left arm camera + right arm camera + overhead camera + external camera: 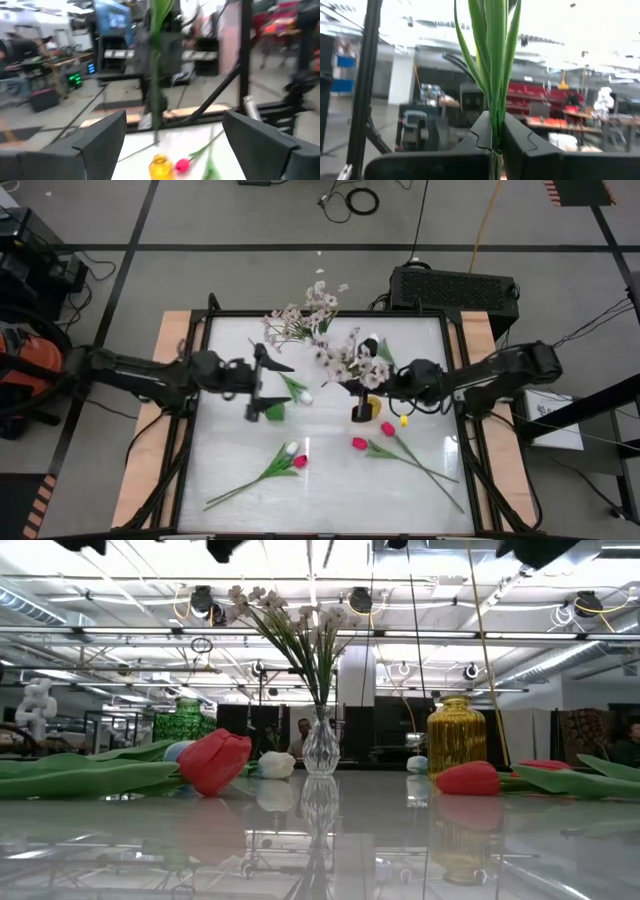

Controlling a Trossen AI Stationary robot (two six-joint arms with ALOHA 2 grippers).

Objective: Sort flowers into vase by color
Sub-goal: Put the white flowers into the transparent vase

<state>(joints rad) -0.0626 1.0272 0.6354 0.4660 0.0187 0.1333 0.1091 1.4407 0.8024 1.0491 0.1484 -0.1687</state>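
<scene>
My right gripper [372,385] [495,145] is over the middle of the table, level, shut on upright green stems [495,75]. Pale blossoms [360,365] show right at its fingertips from above. My left gripper [258,392] [172,145] hovers open left of centre, touching nothing. A white tulip [303,395] lies just to its right. A clear vase [320,745] holds a spray of pale blossoms [290,625]. A gold vase [455,735] [160,167] and a green vase [272,412] stand on the table. Pink tulips [358,443] [387,428] and a white-and-pink pair [293,455] lie flat on the near half. My right gripper pinches the leafy green stems [494,131] between its two fingers, coming level from the table's right side, with the fingers across the stems. The stems stand upright and rise above the fingers. Their top is outside the wrist view, and the lower end is hidden by the fingers.
A black frame [330,313] rims the white tabletop, with wooden strips [170,340] at both sides. A black box [455,285] sits beyond the far right corner. Long tulip stems [430,470] cross the near right area. A white-and-pink tulip pair lies at the near left.
</scene>
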